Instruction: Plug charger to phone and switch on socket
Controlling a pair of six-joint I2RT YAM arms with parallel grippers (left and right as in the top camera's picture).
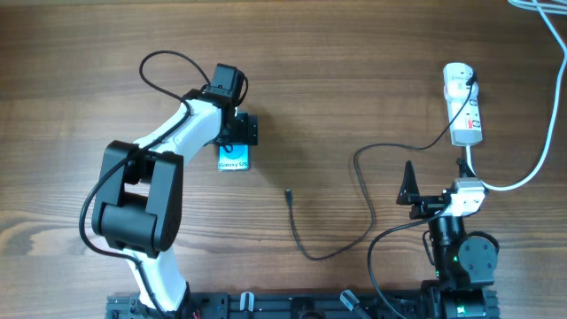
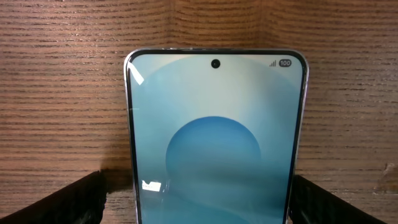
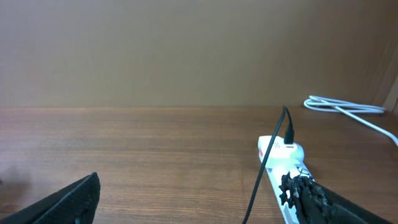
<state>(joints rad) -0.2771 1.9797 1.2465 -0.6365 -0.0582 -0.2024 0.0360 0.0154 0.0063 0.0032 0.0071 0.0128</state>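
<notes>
The phone [image 1: 234,160] lies flat on the wooden table, its turquoise screen up and dark text at the near end. My left gripper [image 1: 237,135] hovers over its far end, open. In the left wrist view the phone [image 2: 214,143] lies between the two fingers [image 2: 198,202], with a gap on the left side. The charger [image 1: 361,190] runs from the socket [image 1: 462,105] in a loop to its free plug tip [image 1: 289,193], lying right of the phone. My right gripper [image 1: 434,188] is open and empty, just short of the socket [image 3: 280,152].
The socket's thick white cord [image 1: 532,168] curves off along the right edge and also shows in the right wrist view [image 3: 342,107]. The charger cable [image 3: 267,162] crosses in front of the right gripper [image 3: 199,205].
</notes>
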